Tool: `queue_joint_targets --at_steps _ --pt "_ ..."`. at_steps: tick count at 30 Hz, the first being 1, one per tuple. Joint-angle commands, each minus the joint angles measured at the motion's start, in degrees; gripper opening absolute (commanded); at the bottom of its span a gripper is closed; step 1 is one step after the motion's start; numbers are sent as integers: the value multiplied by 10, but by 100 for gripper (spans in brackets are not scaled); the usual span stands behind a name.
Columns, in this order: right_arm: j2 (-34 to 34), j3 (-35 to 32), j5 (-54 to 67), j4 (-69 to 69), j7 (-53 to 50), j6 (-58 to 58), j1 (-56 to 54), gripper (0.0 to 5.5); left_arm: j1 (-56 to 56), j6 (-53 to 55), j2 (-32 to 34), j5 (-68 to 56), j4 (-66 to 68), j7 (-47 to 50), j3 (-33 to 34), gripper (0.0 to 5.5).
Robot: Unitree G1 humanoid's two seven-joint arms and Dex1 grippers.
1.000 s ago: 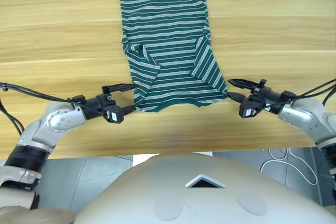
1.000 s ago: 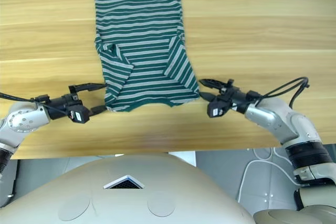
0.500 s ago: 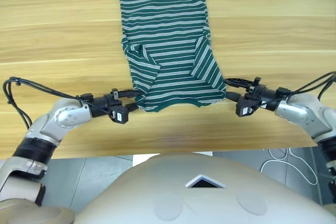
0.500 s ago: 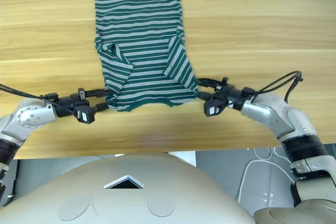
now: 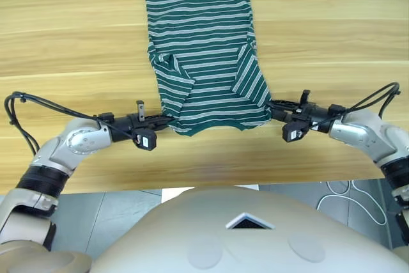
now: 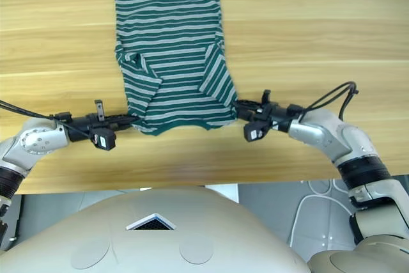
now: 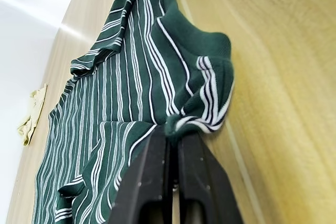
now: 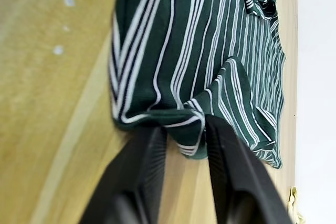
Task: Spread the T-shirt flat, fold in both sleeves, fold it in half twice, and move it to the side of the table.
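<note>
Striped T-shirt (image 5: 204, 49), sleeves folded in, lies flat on the table (image 5: 64, 43). The left gripper (image 5: 169, 120) pinches its near left corner tight; the right gripper (image 5: 270, 104) clamps the near right corner.

The right hand (image 8: 185, 132) straddles a bunched edge of the T-shirt (image 8: 210, 40) on the table (image 8: 47, 103), apparently pinching it.

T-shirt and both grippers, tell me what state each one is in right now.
T-shirt: flat on the table, both sleeves folded in, not yet folded in half.
Left gripper: shut, pinching the T-shirt's near left corner.
Right gripper: shut on the T-shirt's near right corner, with bunched fabric filling the gap.
</note>
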Motion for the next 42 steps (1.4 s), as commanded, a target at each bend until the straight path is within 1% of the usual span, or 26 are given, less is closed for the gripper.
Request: queue_joint_targets --at_steps 1,2,4,8,13,18,21,24,26,30,35,42 --pt "-3 22 -27 15 36 4 18 49 18 22 1 35 27 -4 -3 0" --pt "-2 23 -27 15 36 4 19 27 19 22 1 36 26 -4 -2 0" --pt "-1 22 -23 17 34 6 20 7 25 21 1 36 24 -2 2 0" --pt "0 16 -11 10 29 6 25 7 46 22 1 31 20 11 12 0" --pt "-14 -3 53 -62 35 -2 80 7 98 19 4 1 -1 26 36 0" --pt "-17 -44 97 -114 25 14 163 7 164 19 -1 -24 -36 31 44 0" --pt "-12 -71 120 -166 19 23 223 7 210 23 -9 -49 -90 36 46 0" --pt "-1 -104 144 -190 10 36 256 7 238 22 -17 -86 -122 50 70 0" --pt "10 -114 154 -198 11 43 257 7 227 26 -34 -95 -127 70 96 0" --pt "39 -128 161 -188 10 43 204 7 151 36 -81 -87 -118 107 135 0" --pt "111 -135 94 -126 -29 80 63 7 18 67 -127 -43 -72 158 172 0" --pt "226 -115 23 52 -137 111 -133 7 -148 98 -187 45 113 237 154 0"
